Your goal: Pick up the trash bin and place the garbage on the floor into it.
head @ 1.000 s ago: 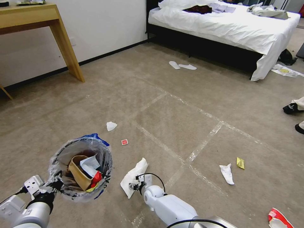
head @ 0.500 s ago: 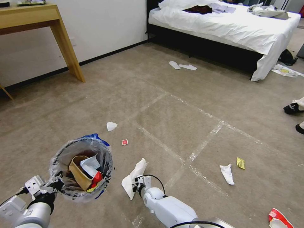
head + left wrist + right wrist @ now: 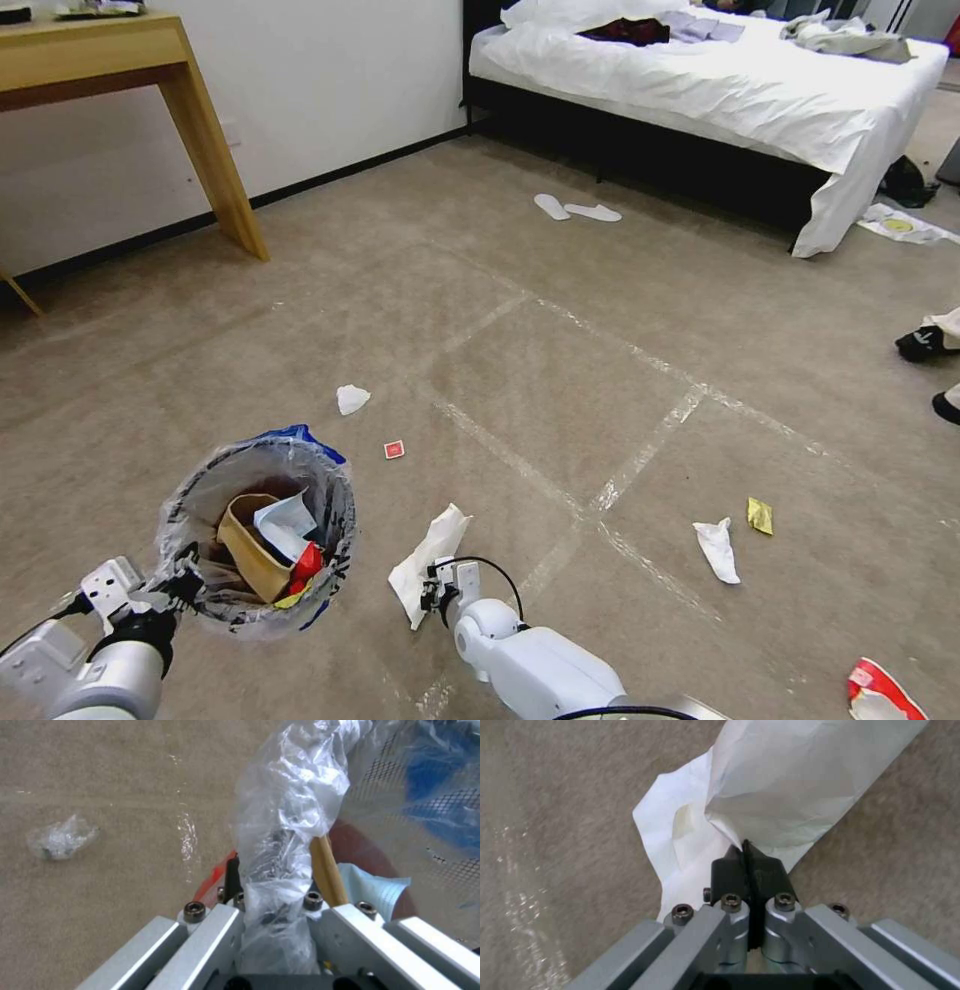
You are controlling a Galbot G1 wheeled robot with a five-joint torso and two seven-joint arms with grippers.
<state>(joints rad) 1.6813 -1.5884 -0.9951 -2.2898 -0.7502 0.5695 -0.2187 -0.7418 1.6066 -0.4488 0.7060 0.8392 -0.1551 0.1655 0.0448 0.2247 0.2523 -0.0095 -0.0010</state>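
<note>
While L hand (image 3: 272, 896) grips upright bin (image 3: 255, 535) rim, R hand (image 3: 747, 851) pinches paper (image 3: 425, 560).

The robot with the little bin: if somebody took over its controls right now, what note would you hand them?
Left gripper: shut on the rim of the small round bag-lined trash bin, held beside the robot.
Right gripper: shut on a large crumpled white paper, low at the beige carpet floor.
Done: cardboard, paper and a red wrapper sit in the bin.
Left: bin this paper, then the small white tissue, red square scrap, white wad, yellow packet, red-and-white wrapper.
</note>
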